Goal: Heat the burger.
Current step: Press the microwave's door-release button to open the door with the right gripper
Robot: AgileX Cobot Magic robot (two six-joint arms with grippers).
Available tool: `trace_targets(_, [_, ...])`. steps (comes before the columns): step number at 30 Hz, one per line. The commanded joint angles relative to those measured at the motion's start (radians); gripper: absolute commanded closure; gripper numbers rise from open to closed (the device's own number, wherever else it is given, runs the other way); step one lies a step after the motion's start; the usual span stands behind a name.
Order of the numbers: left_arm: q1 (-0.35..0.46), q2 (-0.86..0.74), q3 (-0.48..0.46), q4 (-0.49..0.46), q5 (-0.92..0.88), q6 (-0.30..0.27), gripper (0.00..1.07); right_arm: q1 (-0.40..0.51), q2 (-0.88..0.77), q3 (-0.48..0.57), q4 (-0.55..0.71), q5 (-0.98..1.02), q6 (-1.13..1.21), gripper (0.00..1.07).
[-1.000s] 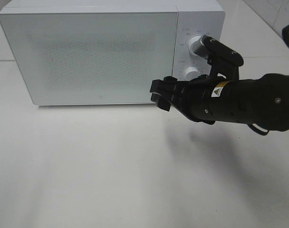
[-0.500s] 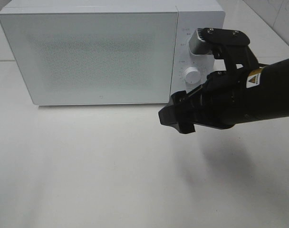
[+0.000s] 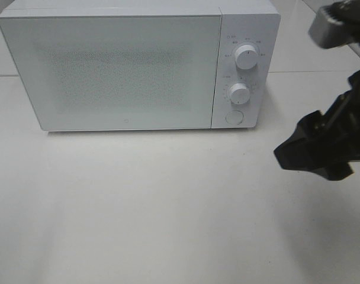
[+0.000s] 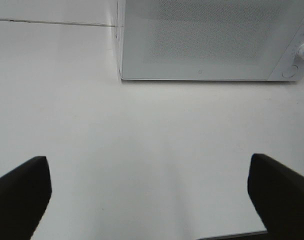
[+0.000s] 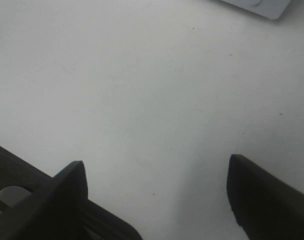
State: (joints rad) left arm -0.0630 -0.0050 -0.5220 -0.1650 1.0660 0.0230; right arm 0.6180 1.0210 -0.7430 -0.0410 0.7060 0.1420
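The white microwave (image 3: 109,71) stands along the far edge of the table (image 3: 138,207) with its frosted door (image 3: 115,68) shut flush. The burger shows in no view; it may sit behind that door, but the speckled panel hides the inside, so I cannot tell. The right hand (image 3: 313,151) hangs above the table near the right edge, in front of the control panel and well apart from it. The right wrist view shows its fingers spread wide over bare table with nothing between them. The left hand (image 4: 149,172) is likewise spread and empty, facing the microwave's front from the near side of the table. With the door shut, the step in hand looks to be working the controls: the upper knob (image 3: 246,57), the lower knob (image 3: 240,93) and the round button (image 3: 232,117) beneath them. To do this well, the right hand should come at the chosen knob square to the panel, with one finger on each side of the knob's rim. It should close only enough to grip, then turn about the knob's own axis without pressing inward, since a push could slide the microwave toward the far edge. A skewed approach risks slipping off the smooth knob.
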Motion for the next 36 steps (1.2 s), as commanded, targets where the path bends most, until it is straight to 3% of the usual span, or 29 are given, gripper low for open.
trace_targets(1, [0.003, -0.018, 0.001, -0.009, -0.009, -0.007, 0.07, -0.001, -0.1, -0.021, -0.05, 0.119, 0.008, 0.31])
trace_targets(10, [0.003, -0.018, 0.001, -0.009, -0.009, -0.007, 0.07, -0.035, -0.275, -0.021, -0.049, 0.272, -0.017, 0.31])
trace_targets(15, [0.003, -0.018, 0.001, -0.009, -0.009, -0.007, 0.07, -0.241, -0.41, -0.016, -0.049, 0.317, -0.046, 0.31])
trace_targets(24, [0.003, -0.018, 0.001, -0.009, -0.009, -0.007, 0.07, -0.466, -0.659, 0.114, -0.038, 0.309, -0.092, 0.31])
trace_targets(30, [0.003, -0.018, 0.001, -0.009, -0.009, -0.007, 0.07, -0.5, -0.802, 0.211, -0.021, 0.262, -0.092, 0.31])
trace_targets(36, [0.003, -0.018, 0.001, -0.008, -0.009, -0.007, 0.07, -0.501, -0.9, 0.242, -0.022, 0.29, -0.099, 0.31])
